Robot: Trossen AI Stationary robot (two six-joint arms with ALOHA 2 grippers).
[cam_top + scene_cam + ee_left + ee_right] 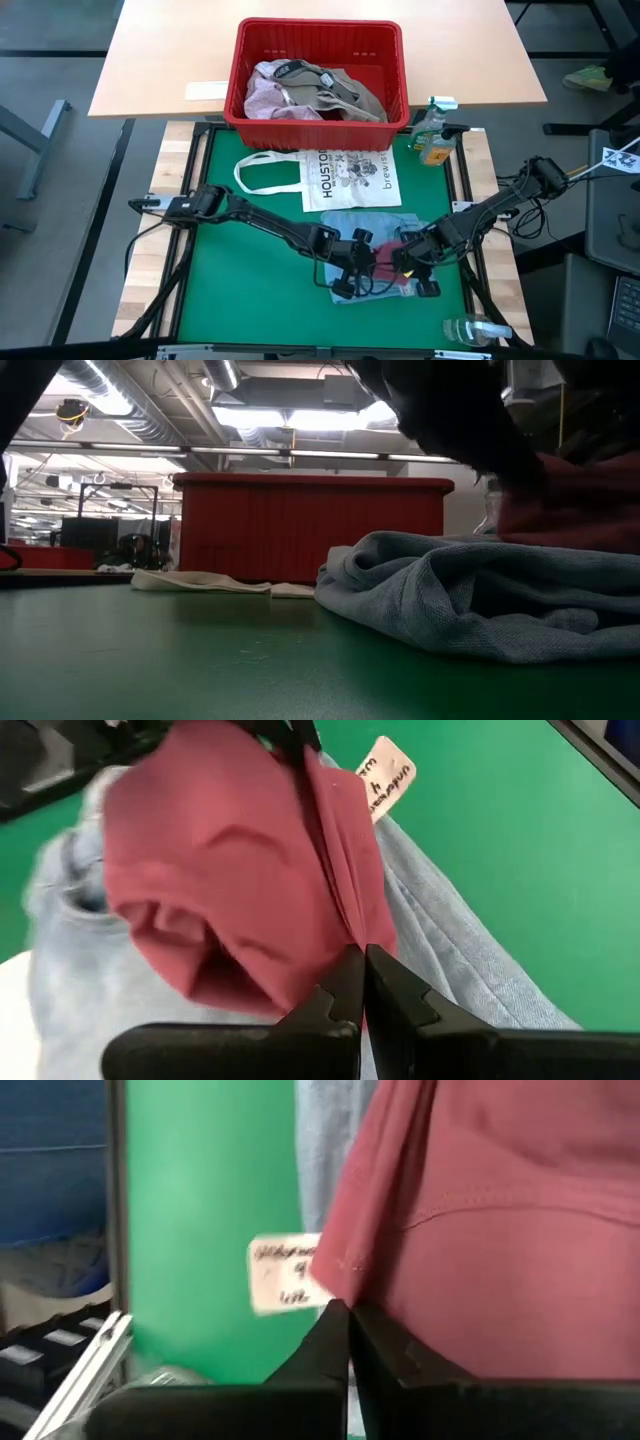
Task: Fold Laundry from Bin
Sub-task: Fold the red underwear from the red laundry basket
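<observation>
Both arms reached toward the lower middle of the overhead frame, over the green mat of the bench (250, 260). The left gripper (358, 262) and right gripper (404, 262) sat close together above a soft maroon cloth garment (388, 250) — its folds bunched between them.

Left wrist camera: left jaws pressed together, pinching an edge of the maroon garment (240, 870). Right wrist camera: right jaws likewise closed on a fold of the same maroon cloth (500, 1230). A small white sewn-in label (385, 775) with dark lettering hung off the garment's edge; lettering not legible.

Beneath the maroon piece lay a light blue knitted cloth garment (352, 222), crumpled on the mat, spreading from centre to lower right of the table-height frame (480, 590).

Red rectangular plastic basket (320, 70) stood at the upper centre of the overhead frame, on a pale wooden tabletop (150, 60) just beyond the mat. Inside it — a heap of pale pink and khaki-grey cloth pieces (315, 90).

Flat white tote bag printed "HOUSTON" (345, 180) lay on the mat between basket and grippers. A clear spray bottle with yellowish liquid (434, 135) stood right of the basket; a second clear bottle (475, 330) lay at the lower right.
</observation>
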